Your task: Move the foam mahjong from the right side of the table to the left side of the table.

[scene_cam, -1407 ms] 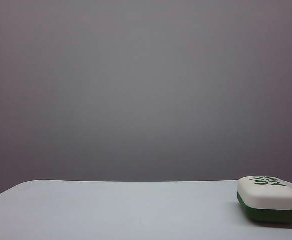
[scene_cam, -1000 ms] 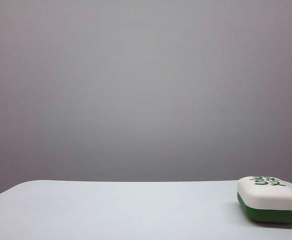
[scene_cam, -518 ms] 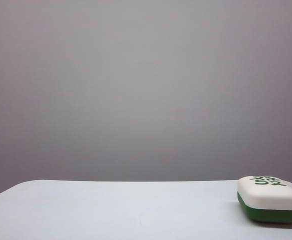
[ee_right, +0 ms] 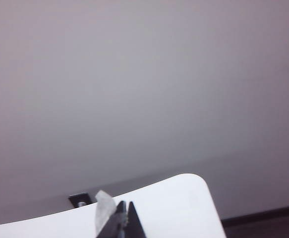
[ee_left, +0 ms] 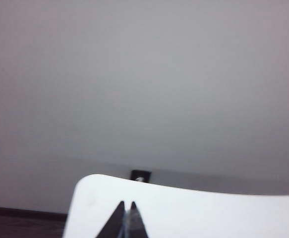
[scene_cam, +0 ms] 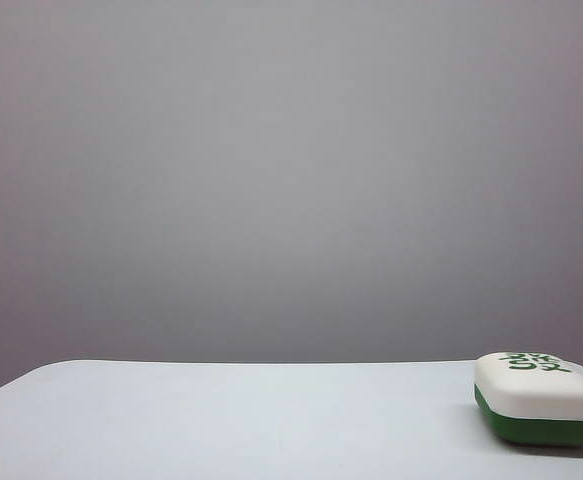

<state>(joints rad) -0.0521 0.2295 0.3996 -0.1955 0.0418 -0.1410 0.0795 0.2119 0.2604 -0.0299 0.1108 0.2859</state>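
The foam mahjong [scene_cam: 538, 397] lies flat at the far right of the table [scene_cam: 221, 420], cream-white above a dark green base, green character facing up. Neither gripper shows in the exterior view. In the left wrist view my left gripper [ee_left: 126, 204] hangs over a rounded corner of the table [ee_left: 208, 213], its two dark tips pressed together with nothing between them. My right gripper [ee_right: 124, 203] is likewise shut and empty above another table corner [ee_right: 174, 208]. A pale blurred shape [ee_right: 103, 212] sits right beside its fingers; I cannot tell what it is. The mahjong shows in neither wrist view.
A plain grey wall fills the background in all views. A small dark fitting [ee_left: 140, 175] sits low on that wall beyond the table's far edge, and the same kind of fitting [ee_right: 80, 200] appears in the right wrist view. Dark floor [ee_right: 263, 218] shows past the table corners.
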